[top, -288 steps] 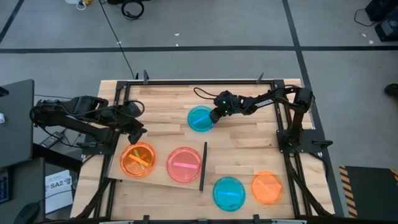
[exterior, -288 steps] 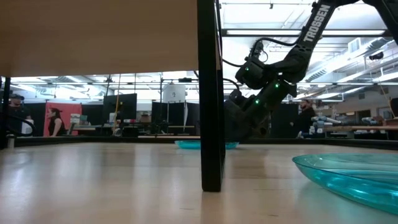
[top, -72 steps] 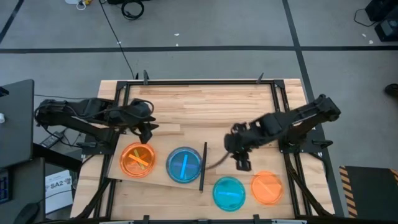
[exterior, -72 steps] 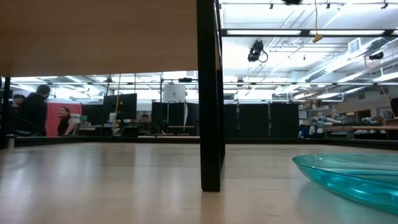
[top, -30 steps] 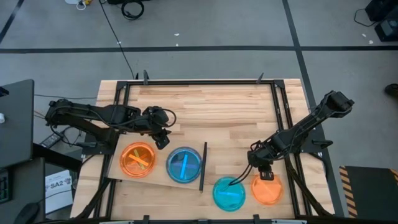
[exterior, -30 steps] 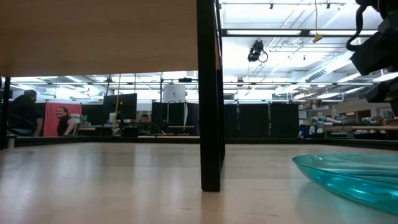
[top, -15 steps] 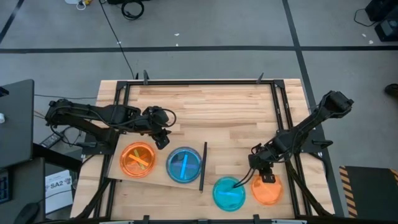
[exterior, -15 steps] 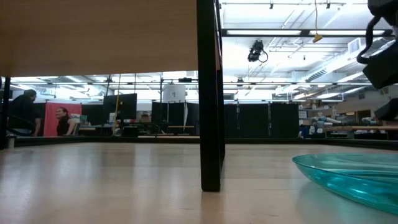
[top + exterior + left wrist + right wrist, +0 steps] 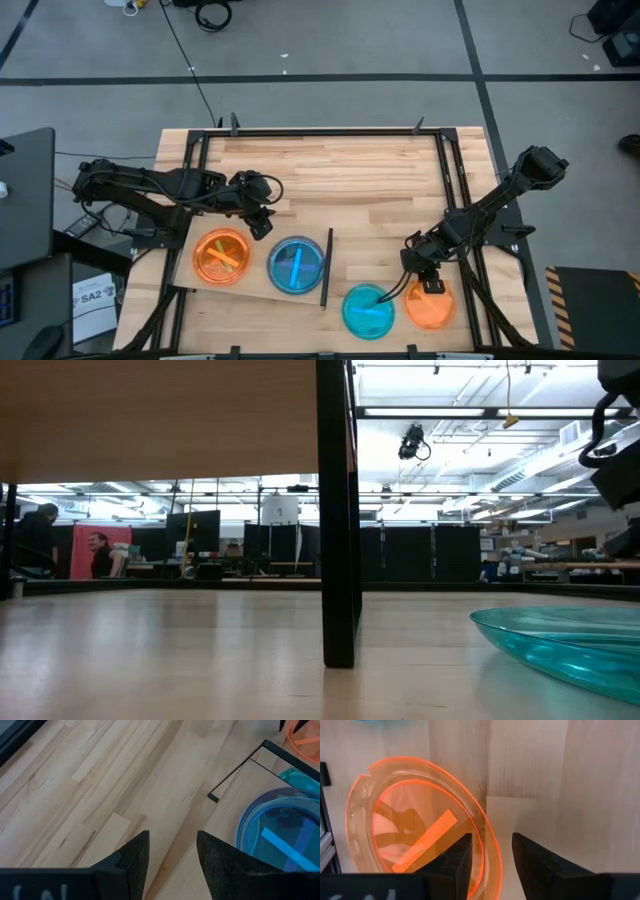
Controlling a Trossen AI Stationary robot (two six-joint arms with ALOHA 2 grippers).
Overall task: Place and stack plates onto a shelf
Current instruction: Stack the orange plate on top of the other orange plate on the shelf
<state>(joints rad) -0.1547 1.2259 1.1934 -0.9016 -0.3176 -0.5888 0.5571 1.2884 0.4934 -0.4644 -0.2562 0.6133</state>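
Note:
On the pale shelf (image 9: 255, 287) an orange plate (image 9: 222, 257) and a blue plate (image 9: 296, 264) lie flat, left of its black upright strip (image 9: 326, 266). A teal plate (image 9: 368, 311) and another orange plate (image 9: 432, 305) lie on the tabletop to the right. My right gripper (image 9: 425, 281) is open, pointing steeply down over that orange plate's far rim (image 9: 487, 837). One finger stands over the plate's inside and one outside. My left gripper (image 9: 262, 222) hangs open above the table just beyond the blue plate (image 9: 280, 830). My right gripper comes from above with the orange plate's far rim (image 9: 492, 862) running between its two open fingers. The plate lies flat on the table. I cannot tell whether either finger touches the rim.
The teal plate (image 9: 570, 645) lies close to the left of the orange one, almost touching it. The black frame rail (image 9: 462, 200) runs along the table's right side beside my right arm. Bare wood fills the table's far half (image 9: 340, 170).
My right gripper has moved across to the orange plate on the table. The blue plate has moved from the table onto the shelf; the other plates have kept their places.

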